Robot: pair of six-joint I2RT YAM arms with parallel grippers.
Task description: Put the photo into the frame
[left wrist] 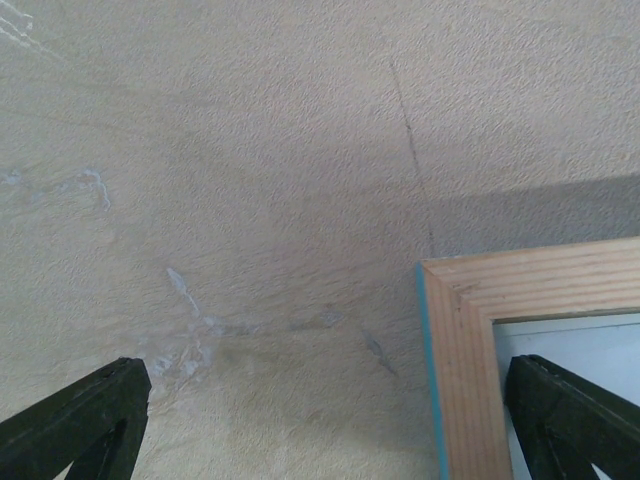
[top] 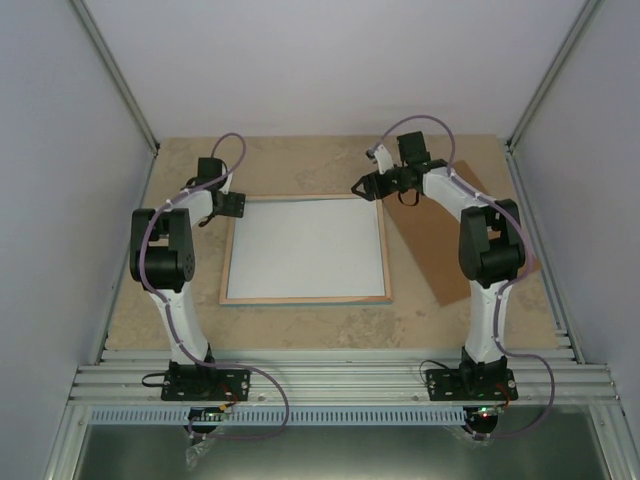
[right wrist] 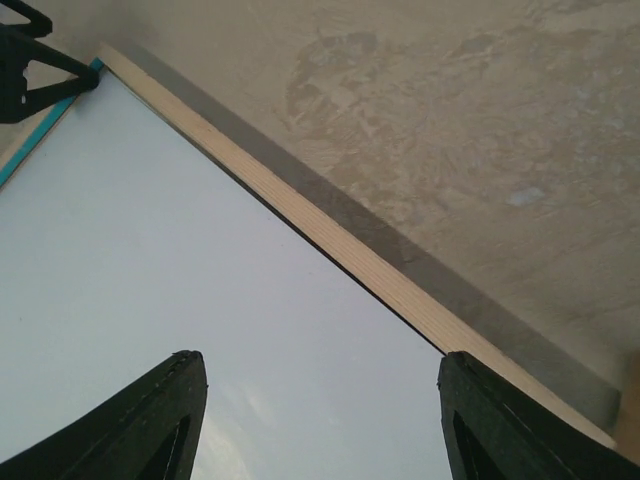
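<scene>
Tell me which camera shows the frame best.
Top external. It shows the whole frame lying flat, with all four wooden edges visible. The left wrist view catches only one corner, with a turquoise strip along its outer side. The right wrist view shows one wooden edge running diagonally and part of another.

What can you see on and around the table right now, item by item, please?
frame: one, pale wood back up with a turquoise outer side, flat at the table's middle
white sheet: one, white, lying inside the frame; whether it is card or a print's back cannot be told
brown board: one, brown, flat on the table right of the frame, partly under the right arm
table: one, mottled beige, under everything
left gripper: one, black, open, at the frame's far left corner
right gripper: one, black, open, at the frame's far right corner
left arm: one, white and black, purple cable, near edge
right arm: one, same colours, near edge
</scene>
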